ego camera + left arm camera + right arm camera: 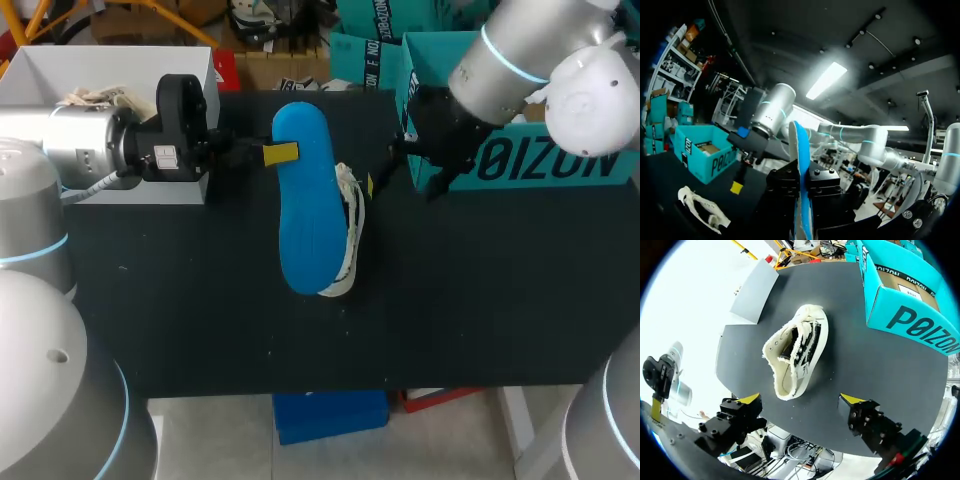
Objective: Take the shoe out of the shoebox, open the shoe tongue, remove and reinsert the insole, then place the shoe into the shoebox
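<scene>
Left tool point(802, 182) clamps the insole point(305, 200) by one edge; it is thin, light, probably flexible. Right tool point(801, 400) stands wide above the soft shoe point(797, 352), mid-bench; grip its heel collar.

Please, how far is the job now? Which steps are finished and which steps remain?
Done, it seems: the shoe lies out on the table, and the blue insole is out of it. In hand: the left gripper holds the insole over the shoe; the right gripper is open, the shoe ahead of it. Left: put the insole back in, then box the shoe.
</scene>
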Tool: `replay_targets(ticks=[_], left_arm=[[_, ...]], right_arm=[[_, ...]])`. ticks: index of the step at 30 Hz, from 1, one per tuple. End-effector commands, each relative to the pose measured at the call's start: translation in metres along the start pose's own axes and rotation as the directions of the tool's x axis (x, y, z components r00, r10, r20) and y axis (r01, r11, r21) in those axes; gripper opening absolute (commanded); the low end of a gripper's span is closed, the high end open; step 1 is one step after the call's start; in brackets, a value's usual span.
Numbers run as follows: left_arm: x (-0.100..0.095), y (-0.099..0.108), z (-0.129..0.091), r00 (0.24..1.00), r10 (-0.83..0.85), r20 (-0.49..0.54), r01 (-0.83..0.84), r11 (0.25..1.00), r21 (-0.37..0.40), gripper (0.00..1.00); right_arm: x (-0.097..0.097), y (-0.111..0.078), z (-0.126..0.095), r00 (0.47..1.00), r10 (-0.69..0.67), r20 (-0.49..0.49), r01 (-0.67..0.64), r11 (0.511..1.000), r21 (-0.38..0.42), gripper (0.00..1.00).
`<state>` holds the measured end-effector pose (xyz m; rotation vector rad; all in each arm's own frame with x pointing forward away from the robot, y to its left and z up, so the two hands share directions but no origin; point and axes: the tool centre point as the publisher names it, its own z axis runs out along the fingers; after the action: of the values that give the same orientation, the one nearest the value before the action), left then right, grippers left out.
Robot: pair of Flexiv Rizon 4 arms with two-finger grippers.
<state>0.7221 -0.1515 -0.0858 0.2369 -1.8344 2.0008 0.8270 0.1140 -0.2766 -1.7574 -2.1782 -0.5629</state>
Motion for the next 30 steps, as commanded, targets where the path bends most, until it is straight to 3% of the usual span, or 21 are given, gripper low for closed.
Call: replay_targets(ticks=[1, 13, 26, 28, 30], left_arm=[[0.0, 0.001, 0.002, 1.0, 0.001, 0.006, -0.001, 1.0, 0.002, 0.0], [0.0, 0.001, 0.002, 1.0, 0.001, 0.006, -0.001, 1.0, 0.002, 0.0], [0.0, 0.001, 0.002, 1.0, 0.001, 0.006, -0.001, 1.0, 0.002, 0.0], [0.0, 0.001, 0.002, 1.0, 0.001, 0.006, -0.001, 1.0, 0.002, 0.0], [0.0, 0.001, 0.002, 1.0, 0.001, 0.006, -0.001, 1.0, 0.002, 0.0]], right_arm=[[-0.003, -0.002, 0.004, 0.988, 0.008, -0.157, -0.015, 0.999, -0.041, 1.0], [0.0, 0.001, 0.003, 0.958, 0.06, -0.281, -0.101, 0.986, -0.135, 1.0], [0.004, 0.007, 0.01, 0.879, 0.043, -0.475, -0.162, 0.964, -0.212, 1.0], [0.007, 0.007, 0.012, 0.879, 0.001, -0.476, -0.132, 0.961, -0.243, 1.0], [0.011, 0.007, 0.015, 0.917, -0.015, -0.399, -0.089, 0.967, -0.241, 1.0]])
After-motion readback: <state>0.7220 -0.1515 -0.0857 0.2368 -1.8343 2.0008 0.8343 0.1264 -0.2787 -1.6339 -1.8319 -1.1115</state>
